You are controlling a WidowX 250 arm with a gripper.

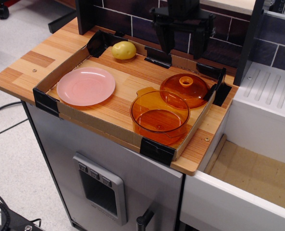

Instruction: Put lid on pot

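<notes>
The translucent orange pot [159, 117] stands open near the front right of the cardboard tray [100, 124]. The orange lid [185, 90] with its ring knob lies flat just behind the pot and to its right, its near edge behind the pot's rim. My black gripper [182, 48] hangs open and empty above the tray's back edge, a little behind and above the lid, its two fingers spread wide.
A pale pink plate [86, 86] lies at the tray's left. A yellow potato [124, 50] sits at the back left corner. A dark tiled wall [219, 36] rises behind; a white sink unit [267, 96] stands to the right.
</notes>
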